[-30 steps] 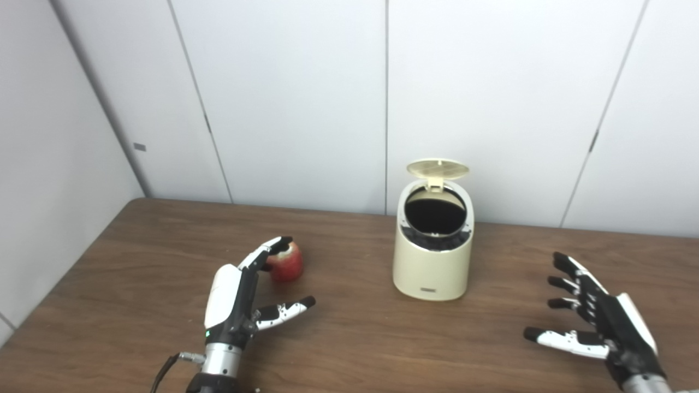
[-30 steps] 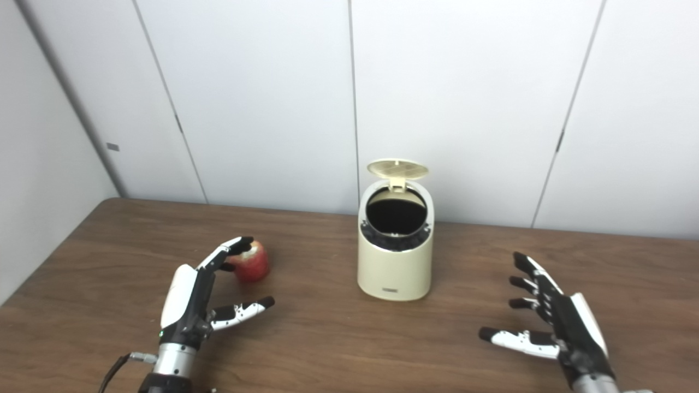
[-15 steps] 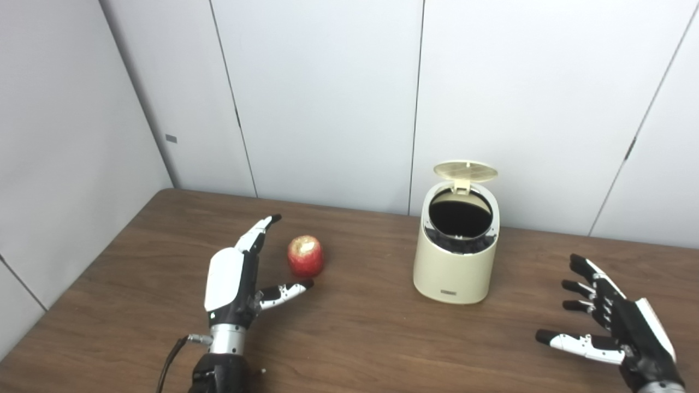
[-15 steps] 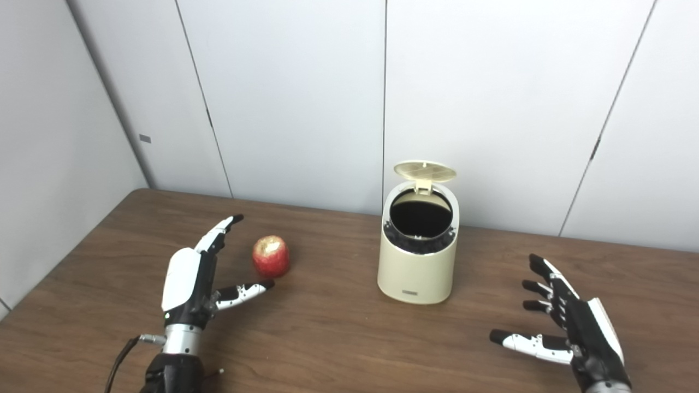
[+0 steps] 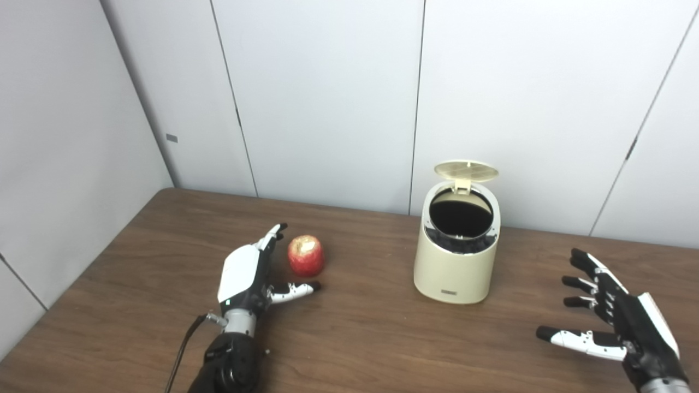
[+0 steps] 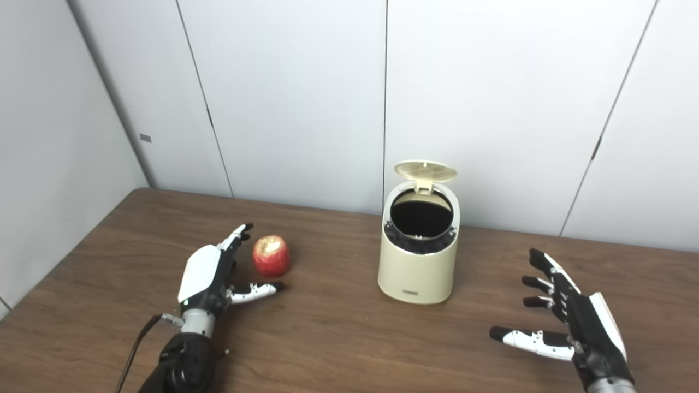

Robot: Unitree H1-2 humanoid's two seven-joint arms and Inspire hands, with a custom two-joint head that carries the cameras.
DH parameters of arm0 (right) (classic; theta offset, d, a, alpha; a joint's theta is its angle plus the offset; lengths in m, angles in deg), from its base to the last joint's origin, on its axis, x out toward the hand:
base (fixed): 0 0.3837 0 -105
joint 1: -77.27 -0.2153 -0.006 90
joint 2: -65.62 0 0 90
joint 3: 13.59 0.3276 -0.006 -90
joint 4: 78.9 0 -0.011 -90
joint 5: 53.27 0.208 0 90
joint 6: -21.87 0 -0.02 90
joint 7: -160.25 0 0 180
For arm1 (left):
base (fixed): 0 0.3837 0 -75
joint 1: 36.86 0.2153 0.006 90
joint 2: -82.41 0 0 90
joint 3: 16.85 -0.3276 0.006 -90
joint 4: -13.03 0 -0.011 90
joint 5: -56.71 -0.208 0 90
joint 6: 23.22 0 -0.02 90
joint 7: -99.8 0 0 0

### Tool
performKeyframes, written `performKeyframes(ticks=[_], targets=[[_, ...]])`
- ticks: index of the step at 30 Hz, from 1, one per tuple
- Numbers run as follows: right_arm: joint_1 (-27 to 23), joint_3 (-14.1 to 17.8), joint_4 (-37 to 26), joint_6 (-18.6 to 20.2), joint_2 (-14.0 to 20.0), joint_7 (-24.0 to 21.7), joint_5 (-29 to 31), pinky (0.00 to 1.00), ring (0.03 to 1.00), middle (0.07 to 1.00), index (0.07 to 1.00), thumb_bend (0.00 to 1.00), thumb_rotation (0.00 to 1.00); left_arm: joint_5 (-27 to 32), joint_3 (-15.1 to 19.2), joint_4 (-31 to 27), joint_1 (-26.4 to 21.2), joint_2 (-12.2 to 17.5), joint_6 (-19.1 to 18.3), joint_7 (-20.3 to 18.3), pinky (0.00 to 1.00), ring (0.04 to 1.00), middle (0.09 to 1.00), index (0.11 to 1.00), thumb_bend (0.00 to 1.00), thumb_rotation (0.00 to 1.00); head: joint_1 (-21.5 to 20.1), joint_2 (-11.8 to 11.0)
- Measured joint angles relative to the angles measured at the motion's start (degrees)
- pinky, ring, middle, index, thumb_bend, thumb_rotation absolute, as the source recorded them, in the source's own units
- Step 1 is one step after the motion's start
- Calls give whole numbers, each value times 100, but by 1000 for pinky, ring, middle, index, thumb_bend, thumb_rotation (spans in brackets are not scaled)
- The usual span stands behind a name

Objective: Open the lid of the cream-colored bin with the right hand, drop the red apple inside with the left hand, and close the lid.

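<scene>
The cream-colored bin (image 5: 456, 262) stands on the brown table (image 5: 360, 338) right of the middle, its round lid (image 5: 466, 170) flipped up and its dark inside showing. The red apple (image 5: 306, 255) sits on the table to the bin's left. My left hand (image 5: 248, 273) is open just left of the apple, fingers beside it and thumb stretched below it, not gripping. My right hand (image 5: 622, 322) is open low at the right, fingers spread, well clear of the bin.
White wall panels (image 5: 327, 98) rise right behind the table's far edge. A black cable (image 5: 183, 349) trails from my left wrist toward the table's front edge.
The camera shifted between the first two moments. Since half a second ago my left hand has moved forward and closer to the apple, lower to the table. The bin, its lid and the right hand have barely moved.
</scene>
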Motion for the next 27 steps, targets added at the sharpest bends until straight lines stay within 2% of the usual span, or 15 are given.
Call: performKeyframes(ticks=[4,9,13,14,16,20,27], targets=[[13,6,-15,34,1,-1,-2,674,827,918,912,727,14,-1,-153,144,-170,129,-147,-89,605,778,824,876,906,291,-9,18],[74,13,-92,104,1,-2,30,678,836,927,914,719,0,6,-299,303,-293,195,-191,-43,530,674,722,816,889,243,-27,70],[124,12,-218,119,1,-3,37,670,837,925,910,720,1,95,-326,547,-418,220,-36,93,442,551,566,666,848,117,-44,97],[130,13,-219,130,2,-3,37,667,836,924,909,718,0,114,-328,589,-439,219,-7,142,424,519,518,630,675,47,-44,97],[153,12,-251,227,0,-4,39,670,837,928,907,711,0,140,-358,711,-478,219,124,224,398,472,460,551,553,9,-53,123],[178,12,-338,362,1,-5,42,669,833,929,907,708,2,181,-444,775,-486,208,217,322,391,445,448,508,526,0,-62,132],[177,10,-380,362,1,-5,84,663,835,927,904,705,0,180,-554,788,-483,206,270,383,362,443,448,505,526,0,-88,123]])
